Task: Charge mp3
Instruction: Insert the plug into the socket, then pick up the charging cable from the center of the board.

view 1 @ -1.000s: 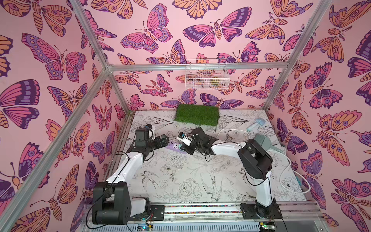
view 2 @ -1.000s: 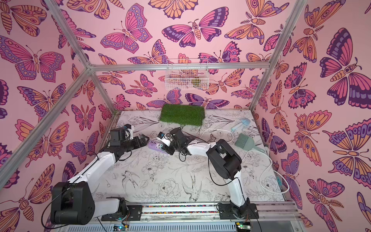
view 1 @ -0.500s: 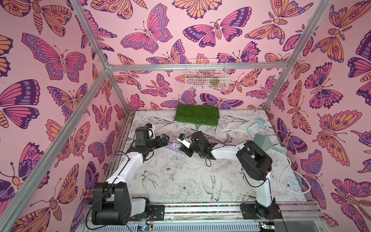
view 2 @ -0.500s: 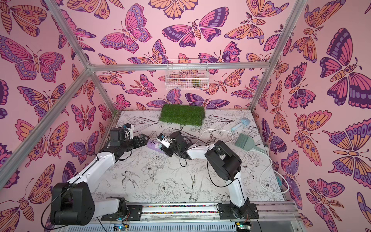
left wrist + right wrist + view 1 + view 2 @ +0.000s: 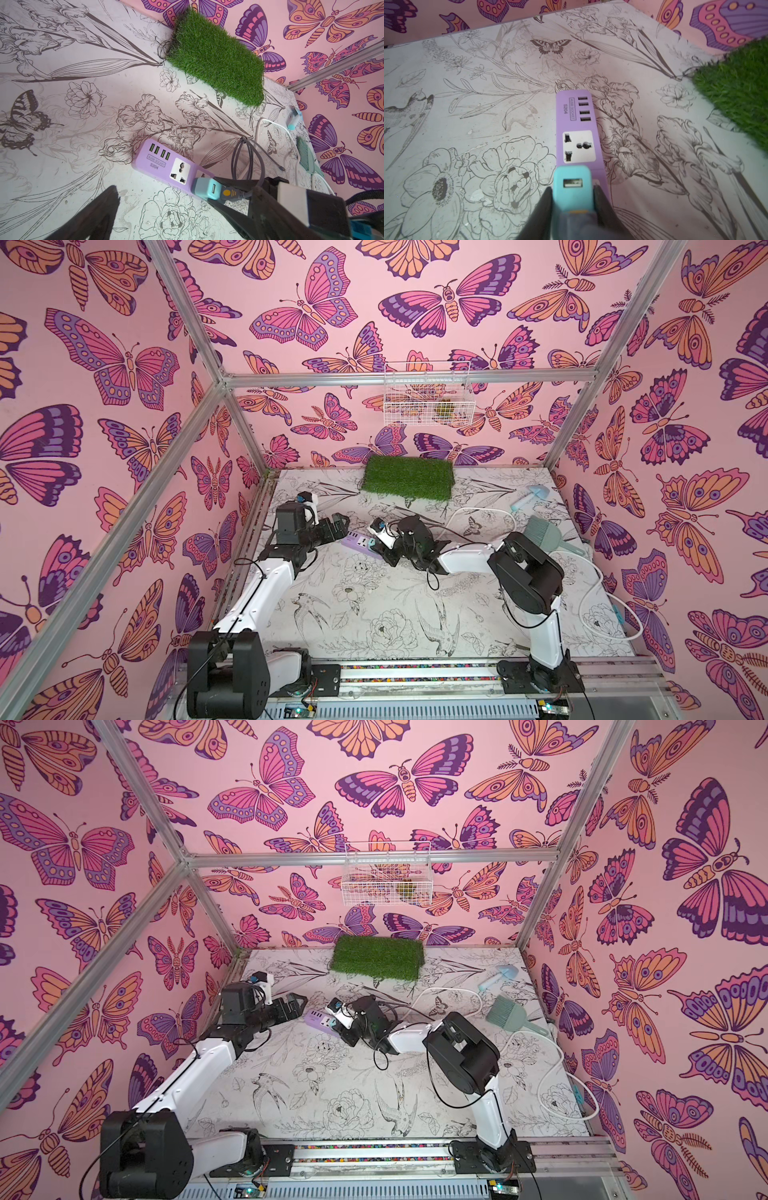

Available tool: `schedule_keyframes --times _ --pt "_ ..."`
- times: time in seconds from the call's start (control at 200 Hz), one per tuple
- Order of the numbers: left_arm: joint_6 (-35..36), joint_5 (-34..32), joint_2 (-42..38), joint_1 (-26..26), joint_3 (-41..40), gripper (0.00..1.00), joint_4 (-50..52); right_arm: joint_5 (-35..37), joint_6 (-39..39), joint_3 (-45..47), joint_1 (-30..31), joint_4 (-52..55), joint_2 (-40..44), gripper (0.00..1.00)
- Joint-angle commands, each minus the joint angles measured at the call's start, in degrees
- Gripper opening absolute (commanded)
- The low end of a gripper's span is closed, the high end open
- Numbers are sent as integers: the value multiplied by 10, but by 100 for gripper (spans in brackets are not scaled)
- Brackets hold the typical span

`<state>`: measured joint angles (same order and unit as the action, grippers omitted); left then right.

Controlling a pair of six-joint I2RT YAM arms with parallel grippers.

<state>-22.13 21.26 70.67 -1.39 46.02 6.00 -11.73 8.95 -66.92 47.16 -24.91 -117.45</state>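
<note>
Between the right jaws (image 5: 572,193): a teal charger (image 5: 572,178), port face turned toward the wrist. Jaws narrow, one against each flank of it, so apparently gripping it; how firmly, impossible to tell. Directly under and ahead of the charger: the purple power strip (image 5: 571,108), flat on the desk (image 5: 477,128), long axis running straight away from these jaws. First an empty wall socket just past the charger, then a row of four small ports at the far end. Behind the jaws, a grey cable (image 5: 239,158) looped on the desk, its plug tucked against the charger.

Beyond the strip's far end, in a top view, the left jaws (image 5: 338,526): wide apart, holding nothing, just beside the strip but clear of it.

No player made out anywhere.

Likely crux: charger already in line with the strip's near end, right arm plainly the nearer.
</note>
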Motion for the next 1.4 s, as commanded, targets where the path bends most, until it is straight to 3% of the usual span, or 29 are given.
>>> schedule_keyframes --times 0.0,0.16,0.461,0.526,0.551,0.766,0.896,1.031,1.152,1.252,1.392 --pt "-1 7 -16 2 1 100 -6 20 -2 30 5 31 0 59" --pt "10 6 -18 -3 21 100 -5 48 3 15 5 48 34 73" --pt "59 3 -11 -34 70 100 -3 53 18 -1 4 114 118 86" --pt "85 4 -9 -43 86 100 0 67 21 16 3 124 149 91" --pt "95 5 -8 -47 93 100 2 74 23 23 3 125 162 100" --pt "181 8 11 -82 154 99 12 130 19 74 -28 214 310 99" --pt "246 5 48 -126 190 97 19 194 8 94 -82 288 400 99" --pt "314 -10 94 -187 228 97 28 229 -59 90 -180 376 479 99" --pt "376 -6 151 -242 263 96 28 319 -129 73 -235 475 521 99" --pt "429 16 204 -281 293 96 27 368 -233 55 -275 580 549 99" --pt "490 24 282 -328 333 96 26 354 -346 47 -331 722 565 99"
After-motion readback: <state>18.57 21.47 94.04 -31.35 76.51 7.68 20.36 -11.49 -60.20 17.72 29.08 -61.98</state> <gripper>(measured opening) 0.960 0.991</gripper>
